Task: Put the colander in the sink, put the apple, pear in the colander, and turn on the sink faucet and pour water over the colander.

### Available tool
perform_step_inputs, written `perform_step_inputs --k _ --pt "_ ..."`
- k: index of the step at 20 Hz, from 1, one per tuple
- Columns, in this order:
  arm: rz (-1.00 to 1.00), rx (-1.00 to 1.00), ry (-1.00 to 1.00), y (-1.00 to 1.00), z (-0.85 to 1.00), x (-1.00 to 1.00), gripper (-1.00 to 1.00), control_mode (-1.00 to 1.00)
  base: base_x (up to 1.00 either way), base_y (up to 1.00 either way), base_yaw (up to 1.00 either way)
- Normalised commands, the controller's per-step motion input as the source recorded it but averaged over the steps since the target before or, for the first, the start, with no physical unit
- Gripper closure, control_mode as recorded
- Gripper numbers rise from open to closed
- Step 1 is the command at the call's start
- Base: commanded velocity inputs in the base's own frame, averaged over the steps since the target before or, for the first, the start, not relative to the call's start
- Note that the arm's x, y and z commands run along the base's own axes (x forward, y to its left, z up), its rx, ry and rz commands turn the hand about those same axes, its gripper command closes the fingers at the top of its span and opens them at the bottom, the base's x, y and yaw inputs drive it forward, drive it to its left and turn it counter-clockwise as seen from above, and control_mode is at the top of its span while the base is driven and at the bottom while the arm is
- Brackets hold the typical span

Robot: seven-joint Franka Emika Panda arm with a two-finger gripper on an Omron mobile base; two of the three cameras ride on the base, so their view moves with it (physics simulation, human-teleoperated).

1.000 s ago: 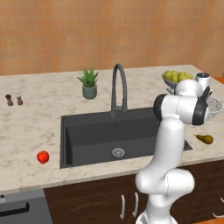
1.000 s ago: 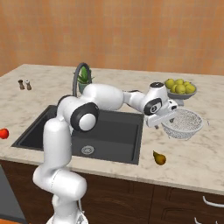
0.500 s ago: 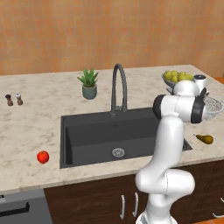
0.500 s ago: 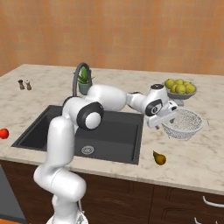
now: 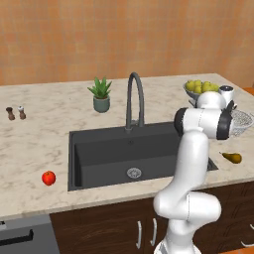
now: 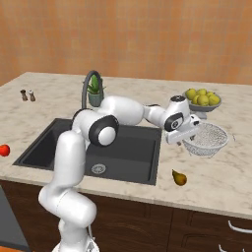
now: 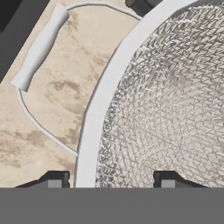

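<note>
The gripper (image 6: 191, 142) has dropped lower onto the colander (image 6: 209, 138), at the bowl's 9 o'clock edge. Its fingers (image 7: 52, 179) have drawn closer together and now straddle the white rim.

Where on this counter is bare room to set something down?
Free: the sink basin, and the stretch between the shakers and the plant. Crowded: right of the sink, with the colander, fruit bowl, pear and gripper.

Marble counter (image 5: 59, 124): colander (image 6: 209, 138), pear (image 6: 179, 177), apple (image 5: 48, 177).
</note>
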Motion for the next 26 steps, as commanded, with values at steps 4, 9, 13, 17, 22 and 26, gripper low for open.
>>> perform_step_inputs --k 4,9,13,17,22,26 --pt "0.03 -0.06 0.02 0.10 -0.12 0.00 1.00 -1.00 0.00 0.00 0.00" --pt "0.30 -0.02 0.03 0.28 0.12 -0.08 1.00 -1.00 0.00 0.00 0.00" --pt "0.56 -0.03 -0.03 0.36 0.39 -0.36 1.00 -1.00 0.00 0.00 0.00" --pt "0.62 -0.03 0.00 0.51 0.38 -0.39 1.00 -1.00 0.00 0.00 0.00" --pt "0.68 -0.06 0.00 0.59 0.39 -0.41 1.00 -1.00 0.00 0.00 0.00" --pt "0.79 -0.05 0.00 0.52 0.32 -0.40 1.00 -1.00 0.00 0.00 0.00"
